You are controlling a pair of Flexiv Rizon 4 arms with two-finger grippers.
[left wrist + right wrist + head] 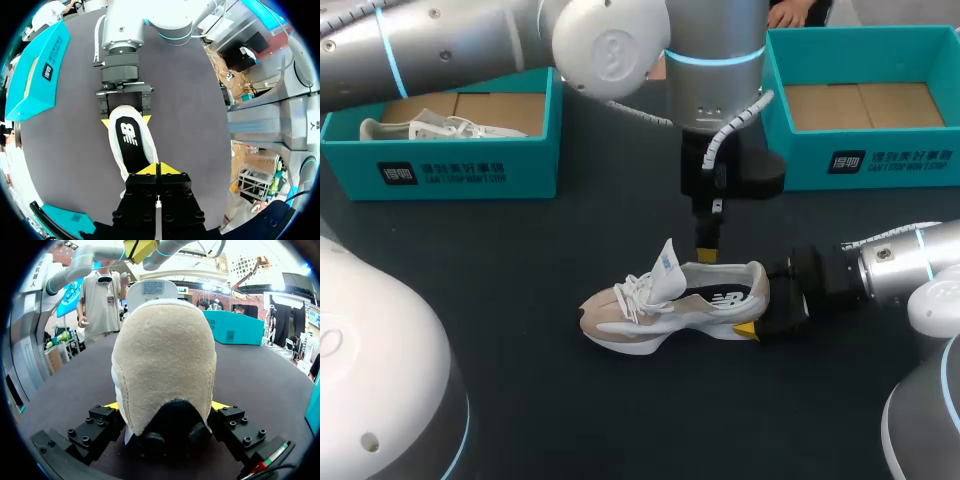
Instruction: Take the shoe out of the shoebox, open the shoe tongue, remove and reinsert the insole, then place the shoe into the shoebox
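The sneaker [640, 325] lies mid-surface [570, 420], its long axis running 9 to 3 o'clock in the head view — toe at 9, heel at 3. The right end effector [765, 308] comes in from 3 o'clock and is clamped on the heel, with a finger pressed to each side. The tongue [668, 268] stands raised, and the black insole [722, 297] lies exposed in the opening. The left end effector [705, 252] hangs nose-down at the sneaker's 12 o'clock side, just by the collar, its yellow tips pinched together with nothing seen between them. The step in hand looks like insole removal, and the left arm is the free one. The insole sits just toward 6 o'clock of its tips and lower, so it would likely have to part its fingers and dip in near the heel end. A teal shoebox [865, 160] stands at 1 o'clock.
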